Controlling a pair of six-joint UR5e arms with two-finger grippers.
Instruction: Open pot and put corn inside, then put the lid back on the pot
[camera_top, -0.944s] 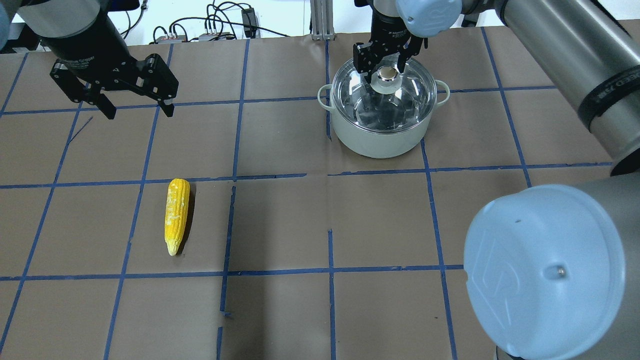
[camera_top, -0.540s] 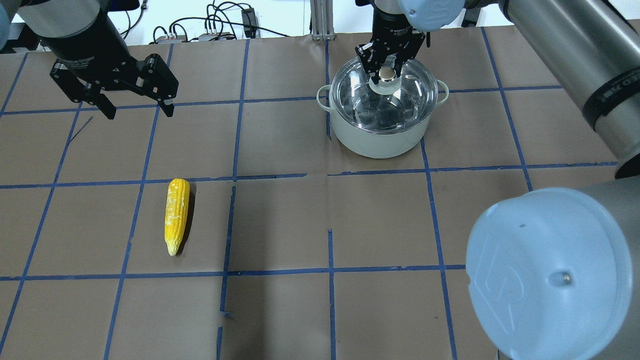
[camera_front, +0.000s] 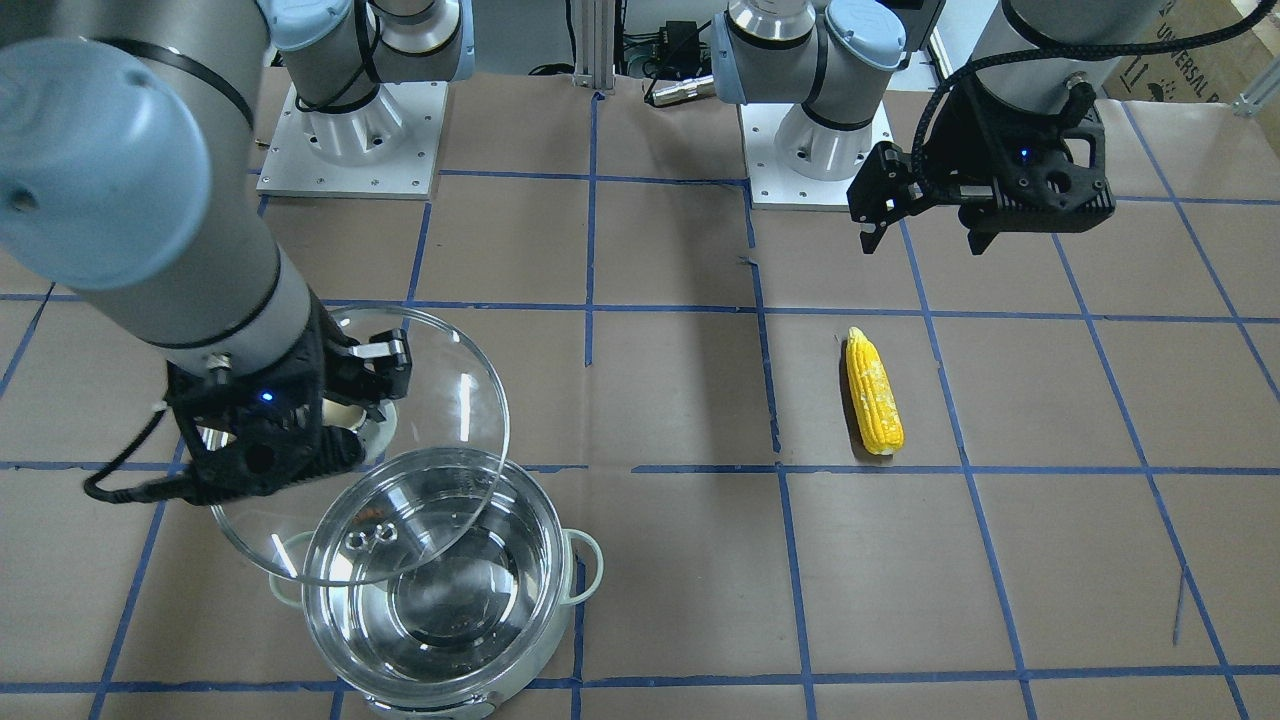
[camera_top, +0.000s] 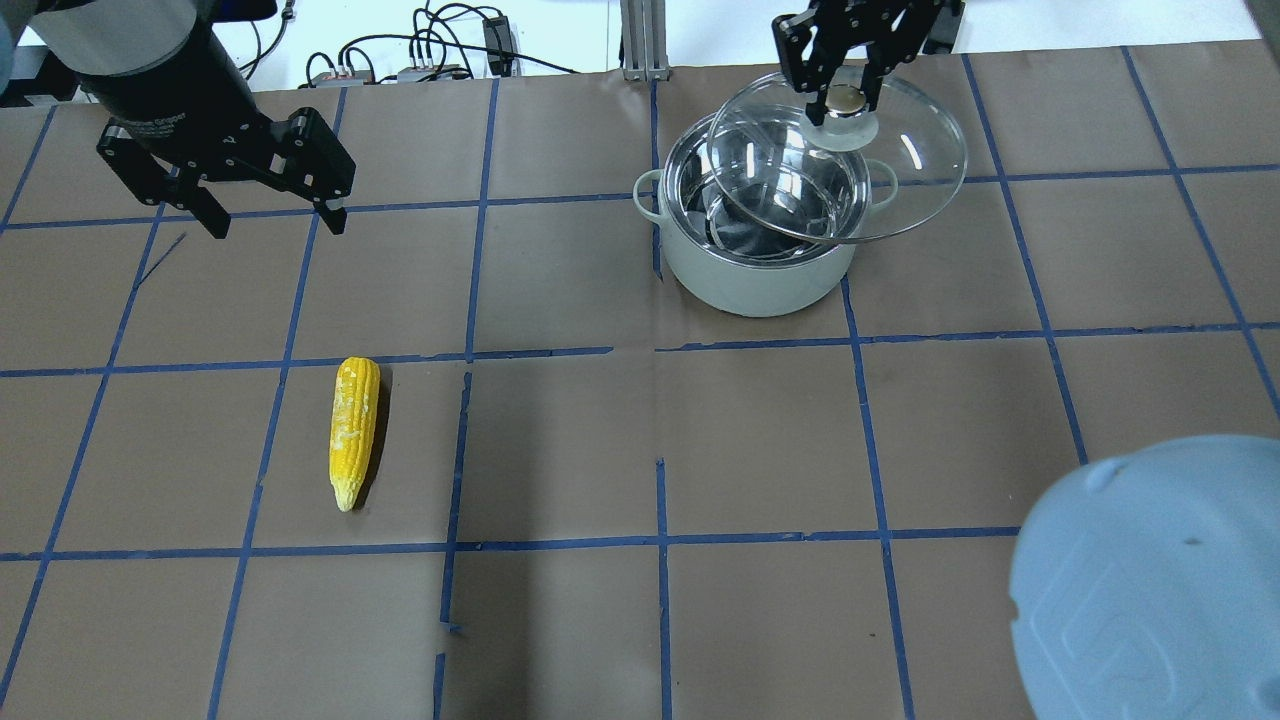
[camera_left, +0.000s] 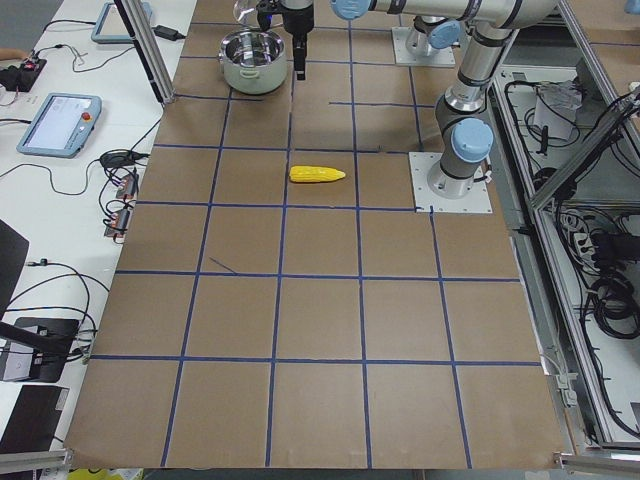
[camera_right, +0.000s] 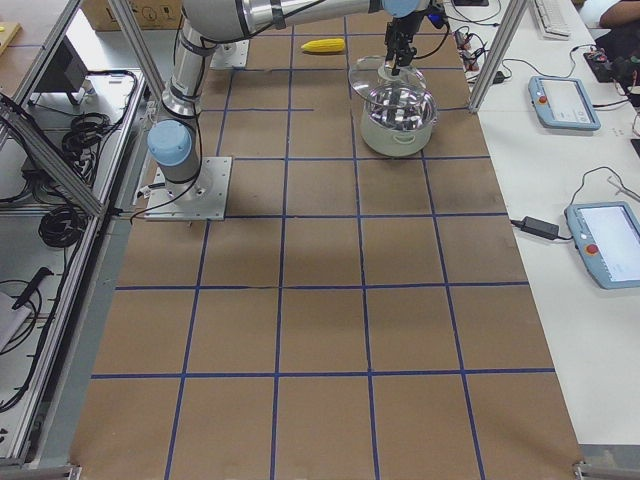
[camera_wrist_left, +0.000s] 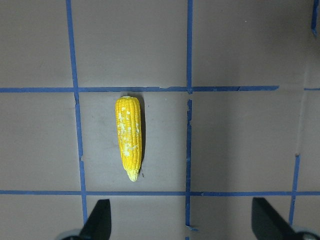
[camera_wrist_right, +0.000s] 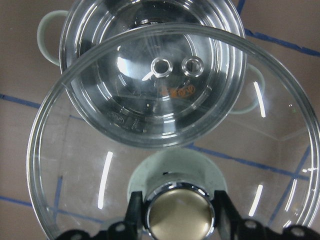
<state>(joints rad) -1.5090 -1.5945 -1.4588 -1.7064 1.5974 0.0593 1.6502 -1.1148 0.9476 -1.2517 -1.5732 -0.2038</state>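
Right pincer (camera_top: 843, 100) is clamped on the metal knob of the glass lid (camera_top: 900, 170), holding it above the pot (camera_top: 750, 285) and offset toward the robot's right, so much of the steel interior lies uncovered. The lid seems clear of the rim, though reflections blur that. Left pincer (camera_top: 277, 225) hovers spread wide and holding nothing, well apart from the corn (camera_top: 354, 430), which lies flat on the bench (camera_top: 560, 440).

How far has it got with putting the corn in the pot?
Done: the lid is off the pot. In hand: the right gripper holds it by its knob above the rim. To do: the corn lies on the table, apart from the open left gripper; then the lid goes back.
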